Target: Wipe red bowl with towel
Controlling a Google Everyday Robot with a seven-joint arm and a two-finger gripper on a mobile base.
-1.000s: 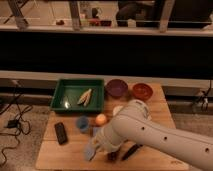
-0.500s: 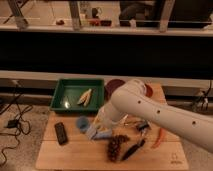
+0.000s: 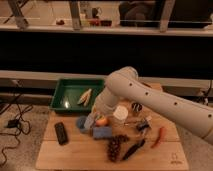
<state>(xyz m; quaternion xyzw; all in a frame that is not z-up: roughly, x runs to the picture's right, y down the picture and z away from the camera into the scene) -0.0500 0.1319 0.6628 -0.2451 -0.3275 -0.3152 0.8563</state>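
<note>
Arm (image 3: 150, 97) over table (image 3: 50, 156) rear, jaws beside sponge (image 3: 102, 132), front-left bare

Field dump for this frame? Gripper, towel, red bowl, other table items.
gripper: high over the table, left of centre, shut on what looks like the towel
towel: pale patch hanging at the gripper
red bowl: not visible; the arm may hide it
green tray: back left, pale item inside
blue sponge: just in front of gripper
black block: left
red chili: right
</note>
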